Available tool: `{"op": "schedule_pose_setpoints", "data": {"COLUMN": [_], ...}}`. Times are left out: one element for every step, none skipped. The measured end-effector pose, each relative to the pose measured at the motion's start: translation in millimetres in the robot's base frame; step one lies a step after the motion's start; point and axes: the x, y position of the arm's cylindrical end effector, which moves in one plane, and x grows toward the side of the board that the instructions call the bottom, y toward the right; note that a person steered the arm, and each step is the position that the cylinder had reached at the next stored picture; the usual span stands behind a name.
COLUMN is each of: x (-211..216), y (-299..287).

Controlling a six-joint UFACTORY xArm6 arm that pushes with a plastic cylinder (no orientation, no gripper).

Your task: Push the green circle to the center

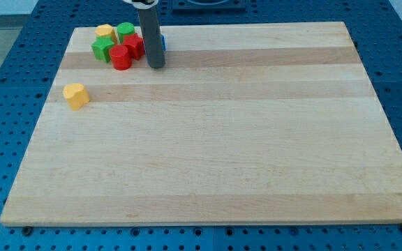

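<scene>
My tip (156, 66) rests on the bench (208, 139) at the right edge of the cluster in the view's top left, just beside the red blocks (127, 52). The green circle (125, 30) sits at the cluster's top, next to a yellow block (105, 31) and above a green block (102, 48); a blue block (162, 44) peeks out behind the rod.

To do this well, I judge the tip should circle above the green circle and push it toward the view's bottom right, clear of its neighbours.

There is no pincer here, only the rod. No containers are visible. A yellow block (76, 95) lies apart.

blue block (163, 44) mostly behind rod (152, 35)
</scene>
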Motion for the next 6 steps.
{"op": "schedule_pose_setpoints", "data": {"x": [0,31,45,42,31,11], "y": [0,-4,-30,-79,-128,-170]}}
